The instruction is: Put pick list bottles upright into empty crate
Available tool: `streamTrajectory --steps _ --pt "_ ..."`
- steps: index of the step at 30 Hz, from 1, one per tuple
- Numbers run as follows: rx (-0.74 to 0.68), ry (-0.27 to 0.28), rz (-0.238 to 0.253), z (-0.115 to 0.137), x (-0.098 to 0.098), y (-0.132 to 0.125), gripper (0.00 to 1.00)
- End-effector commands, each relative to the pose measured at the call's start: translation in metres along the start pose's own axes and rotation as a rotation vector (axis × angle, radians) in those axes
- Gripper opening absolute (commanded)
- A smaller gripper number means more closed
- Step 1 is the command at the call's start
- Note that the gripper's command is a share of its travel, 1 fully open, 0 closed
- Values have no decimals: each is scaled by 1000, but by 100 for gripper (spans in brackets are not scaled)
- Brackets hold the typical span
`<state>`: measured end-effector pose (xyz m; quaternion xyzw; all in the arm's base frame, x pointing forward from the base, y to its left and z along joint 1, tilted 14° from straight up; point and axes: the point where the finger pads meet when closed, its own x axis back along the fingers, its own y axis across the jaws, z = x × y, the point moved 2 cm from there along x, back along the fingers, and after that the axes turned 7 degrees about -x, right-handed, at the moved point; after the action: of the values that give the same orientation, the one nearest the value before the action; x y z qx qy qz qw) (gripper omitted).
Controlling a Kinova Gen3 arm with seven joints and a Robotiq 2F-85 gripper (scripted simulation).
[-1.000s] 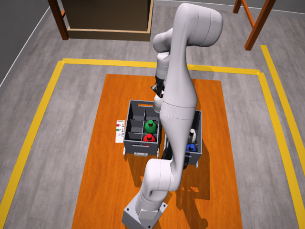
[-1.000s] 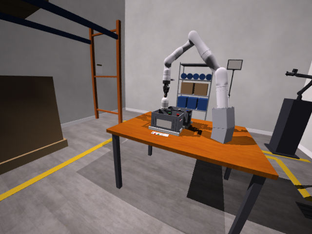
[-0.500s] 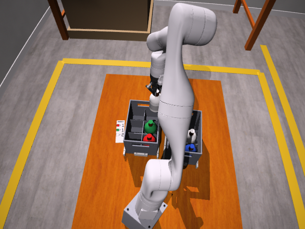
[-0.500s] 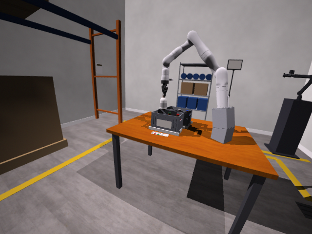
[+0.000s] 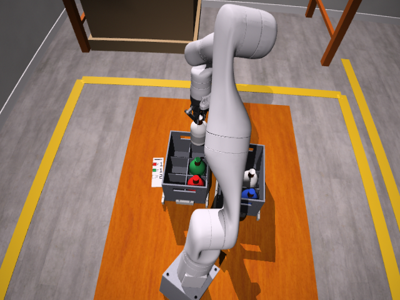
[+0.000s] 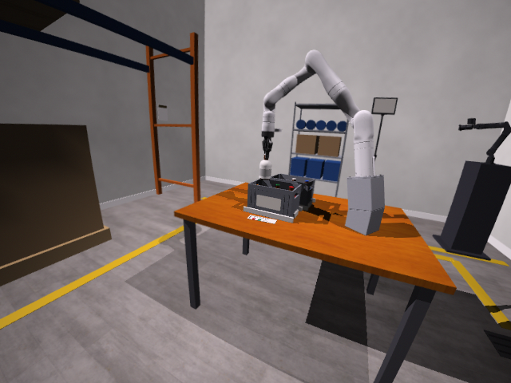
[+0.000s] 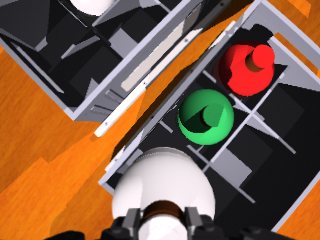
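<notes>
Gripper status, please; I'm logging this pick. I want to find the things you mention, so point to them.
Jaws closed on white bottle (image 5: 198, 132) (image 6: 265, 168) (image 7: 162, 185), held above crate (image 5: 184, 192) (image 6: 251, 198) (image 7: 295, 205). Green (image 5: 197, 167) (image 7: 192, 110) and red (image 5: 195, 182) (image 7: 240, 80) bottles inside. No obstruction visible beneath it.

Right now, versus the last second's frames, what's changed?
The white bottle and the arm carrying it shifted left in the top view, over the pick-list-side crate. Nothing was grasped or released; jaws remain closed on its neck. Both crates, green and red bottles: unchanged.
</notes>
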<state>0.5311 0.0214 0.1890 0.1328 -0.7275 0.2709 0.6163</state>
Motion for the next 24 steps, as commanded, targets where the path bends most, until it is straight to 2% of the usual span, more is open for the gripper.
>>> streamTrajectory --steps 1,24 --pt "0 -2 1 -1 1 0 10" --pt "0 -2 1 1 1 -2 10"
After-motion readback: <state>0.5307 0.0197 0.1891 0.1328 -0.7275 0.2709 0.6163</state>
